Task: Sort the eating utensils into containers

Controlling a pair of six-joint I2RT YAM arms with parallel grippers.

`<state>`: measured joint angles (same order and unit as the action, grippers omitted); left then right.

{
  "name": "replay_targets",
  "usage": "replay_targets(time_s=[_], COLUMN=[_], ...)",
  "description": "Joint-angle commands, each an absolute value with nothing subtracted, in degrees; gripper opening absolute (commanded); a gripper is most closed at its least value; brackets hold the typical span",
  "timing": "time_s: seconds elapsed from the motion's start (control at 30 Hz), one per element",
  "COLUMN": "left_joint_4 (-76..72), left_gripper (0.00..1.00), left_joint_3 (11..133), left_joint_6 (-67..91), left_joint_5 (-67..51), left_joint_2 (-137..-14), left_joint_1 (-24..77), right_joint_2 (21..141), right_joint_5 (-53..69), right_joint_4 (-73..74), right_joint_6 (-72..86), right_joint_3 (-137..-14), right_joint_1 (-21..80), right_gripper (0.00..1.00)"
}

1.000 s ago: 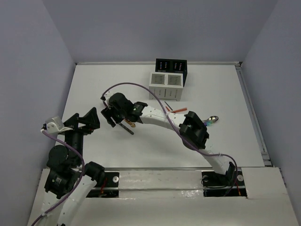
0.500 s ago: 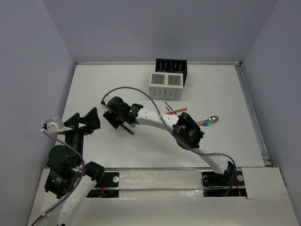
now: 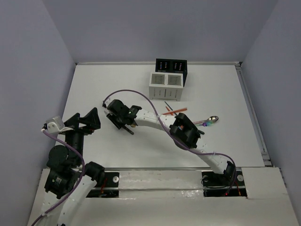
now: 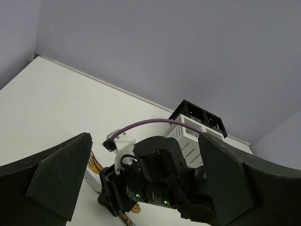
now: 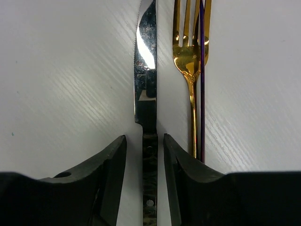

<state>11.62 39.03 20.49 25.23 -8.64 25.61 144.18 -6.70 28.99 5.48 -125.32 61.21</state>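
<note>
Against the far side of the table (image 3: pixel 94 89), seen from above, stand the containers (image 3: pixel 168 80). From this angle I cannot tell whether anything has been dropped into them. Outside them lie orange-red pieces (image 3: pixel 176 110) just on the near side of the containers, an iridescent spoon (image 3: pixel 210 120) nearer and to their right, and a knife (image 3: pixel 129 130) nearer and to their left, where the right gripper (image 3: pixel 116 123) reaches down over it. The sorting looks partly done at best, with at least these left to go. The left gripper (image 3: pixel 85 115) hangs well to the near left of the containers, splayed wide and carrying nothing.

Left wrist view: its fingers (image 4: pixel 56 179) stand far apart, with only the right arm (image 4: pixel 160 165) and, beyond it, the containers between them.

Right wrist view: the fingers straddle the knife's dark handle with a sliver of table on each side, so this claw is released and not gripping yet. A gold fork (image 5: pixel 190 70) lies just beside the knife, a thin purple strip (image 5: pixel 201 70) along it. No brand, label or writing is legible in any view; marks on the blade are too blurred to read.
</note>
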Motion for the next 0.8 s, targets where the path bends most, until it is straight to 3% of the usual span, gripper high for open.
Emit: replay_targets(time_s=[0.0, 0.2, 0.43, 0.77], left_joint_4=[9.05, 8.97, 9.05, 9.05], left_gripper=[0.99, 0.99, 0.99, 0.99], left_joint_3=[40.61, 40.61, 40.52, 40.52], left_joint_6=[20.39, 20.48, 20.48, 20.57], left_joint_5=[24.61, 24.43, 24.43, 24.7], left_joint_2=[-8.09, -8.0, -7.74, -8.0], left_joint_1=[25.4, 25.4, 25.4, 25.4], right_joint_2=[144.67, 144.14, 143.71, 125.79], right_joint_5=[-5.72, -4.84, -3.96, -1.31], right_joint_4=[31.37, 32.34, 32.96, 15.75], right_joint_6=[5.89, 4.66, 3.25, 5.36], right_joint_3=[-127.18, -126.47, -126.21, -110.93], right_joint_1=[61.79, 63.63, 64.77, 65.3], right_gripper=[0.37, 0.26, 0.0, 0.0])
